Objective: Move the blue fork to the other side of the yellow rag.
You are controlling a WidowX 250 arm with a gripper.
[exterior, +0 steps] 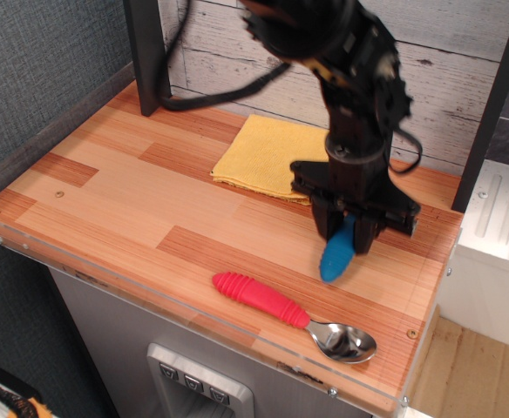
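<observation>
Clamping the blue fork [338,257] near its upper handle, the gripper [350,235] had its jaws pressed together on it, just right of the yellow rag [268,155], presumably for lifting across

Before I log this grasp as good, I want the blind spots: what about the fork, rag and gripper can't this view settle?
- The blue fork: its metal head is hidden behind the gripper; only the handle shows, motion-blurred.
- Whether the handle's tip is off the table: unclear from this angle.
- The yellow rag: its right edge is covered by the arm.
- Finger contact on the fork: fingers look closed, but contact is too dark and blurred to confirm.
</observation>
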